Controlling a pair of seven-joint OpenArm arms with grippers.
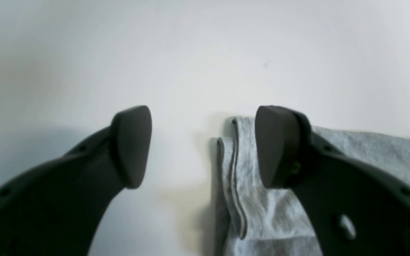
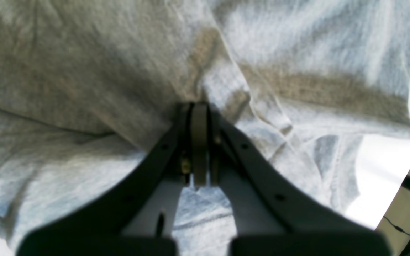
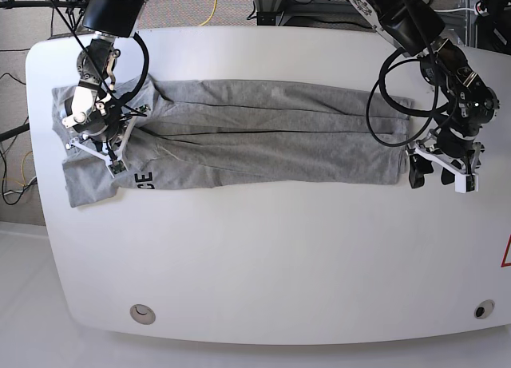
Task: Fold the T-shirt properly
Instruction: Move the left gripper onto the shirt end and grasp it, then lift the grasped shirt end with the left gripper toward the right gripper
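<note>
You have the T-shirt (image 3: 239, 132) stretched in a long folded band across the far half of the white table (image 3: 263, 256), with black letters showing near its left end. Your right gripper (image 2: 199, 106) sits at that left end with its jaws pressed together, pinching a bunched fold of the grey cloth. Your left gripper (image 1: 203, 145) hangs at the band's right end, jaws spread wide and holding nothing; one finger (image 1: 278, 145) is over the layered hem, the other over bare table.
</note>
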